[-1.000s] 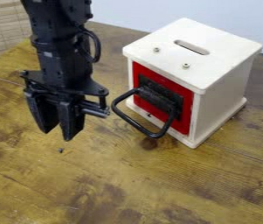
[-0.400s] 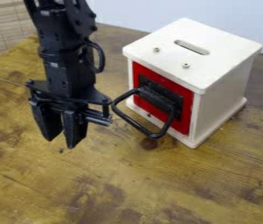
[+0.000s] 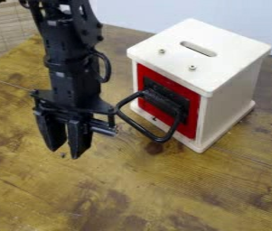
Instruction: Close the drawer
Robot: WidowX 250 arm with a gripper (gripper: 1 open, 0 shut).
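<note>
Gripper (image 3: 66,144) fingers spread, tips hanging beside the white box (image 3: 217,72), over the wooden table (image 3: 102,198). Drawer (image 3: 168,95) on the box's front face, its black handle (image 3: 160,135) near the gripper. Arm (image 3: 71,54) cut off above. Nothing visible between fingertips.

The single view, labelled camera, looks obliquely down from above the wooden table (image 3: 138,194), at moderately close range. It faces across the tabletop, with the robot arm (image 3: 71,54) at left and the white box (image 3: 204,77) at upper right. The box's top, red front and one side are visible; the arm's upper part is cropped by the top edge.
</note>
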